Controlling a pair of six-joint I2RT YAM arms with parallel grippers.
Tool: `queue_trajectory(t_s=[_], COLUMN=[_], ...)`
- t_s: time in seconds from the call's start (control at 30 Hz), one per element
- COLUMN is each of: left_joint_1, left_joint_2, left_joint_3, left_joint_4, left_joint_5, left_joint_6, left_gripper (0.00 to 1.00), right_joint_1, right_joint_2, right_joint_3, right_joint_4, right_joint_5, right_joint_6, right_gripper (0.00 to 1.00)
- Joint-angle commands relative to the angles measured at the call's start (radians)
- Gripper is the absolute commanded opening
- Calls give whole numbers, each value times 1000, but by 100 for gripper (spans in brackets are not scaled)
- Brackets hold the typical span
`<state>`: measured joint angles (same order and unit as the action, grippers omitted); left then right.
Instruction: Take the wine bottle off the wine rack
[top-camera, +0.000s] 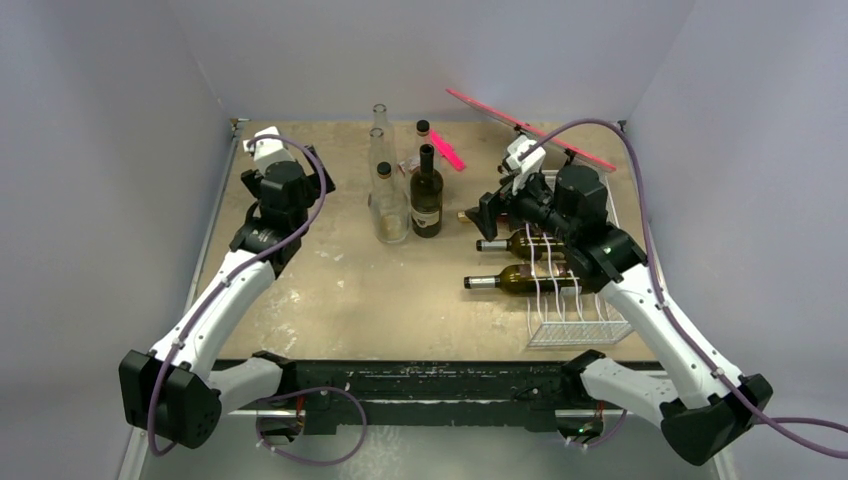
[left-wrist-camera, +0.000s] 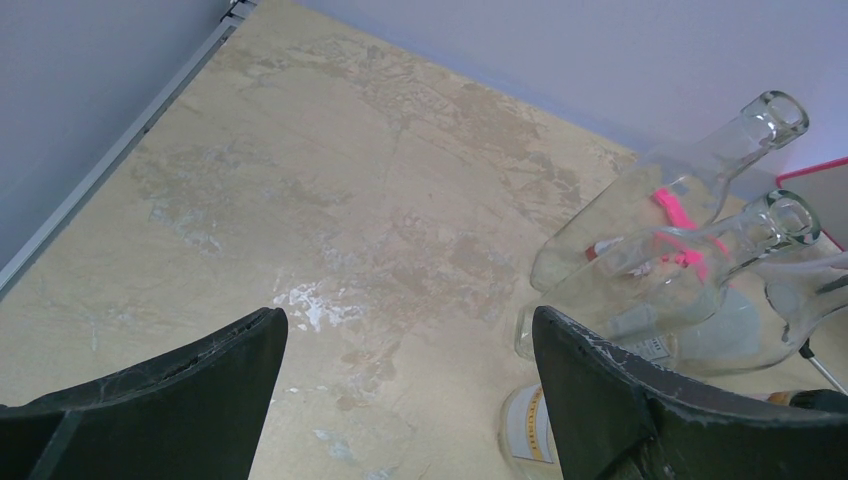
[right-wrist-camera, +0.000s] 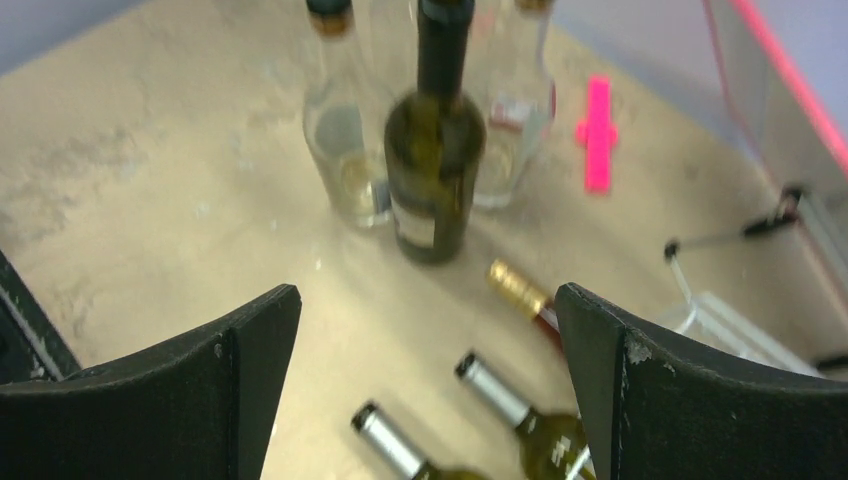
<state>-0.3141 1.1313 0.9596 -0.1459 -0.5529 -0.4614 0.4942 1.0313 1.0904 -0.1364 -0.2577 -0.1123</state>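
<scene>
White wine rack (top-camera: 580, 330); far end behind right arm (top-camera: 650, 300); wine bottle (top-camera: 515, 281) base hidden

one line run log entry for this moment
stage: pre-grasp | right gripper: open, over racked wine bottles | left gripper: open, empty, over table | wine rack: no bottle lifted yet

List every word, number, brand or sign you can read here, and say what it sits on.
No text is legible anywhere.
Dark upright bottle: pale label, print too blurred to read.
Clear bottle beside it: reddish label, blurred.
Nearest bottle in the left wrist view: cream label, cut off, unreadable.
</scene>
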Motion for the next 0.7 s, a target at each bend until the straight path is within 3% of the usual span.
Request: queue_trajectory(t_s=[0.0,0.17,0.4,0.57,0.67], left_joint_1=[11,11,11,11,11], left_joint_2=[-38,-38,-33,-44,-39], left_joint_3=[48,45,52,48,51], left_joint_4=[29,29,26,31,28], left_joint_5=[11,-3,16,10,-8], left_joint_6=[-10,-6,-11,-5,3], left_gripper=[92,92,92,92,92], right_joint_1=[0,-2,-1,1,40], right_joint_2=[-36,-49,-30,93,146], right_joint_3=[40,-16,-69,-32,-19], right_joint_4=[-251,-240,-226,-315,-342], right_joint_5=[88,195,49,-34,-27], right_joint_6=[85,55,-23,-193,-269], right_gripper=[100,100,99,87,92])
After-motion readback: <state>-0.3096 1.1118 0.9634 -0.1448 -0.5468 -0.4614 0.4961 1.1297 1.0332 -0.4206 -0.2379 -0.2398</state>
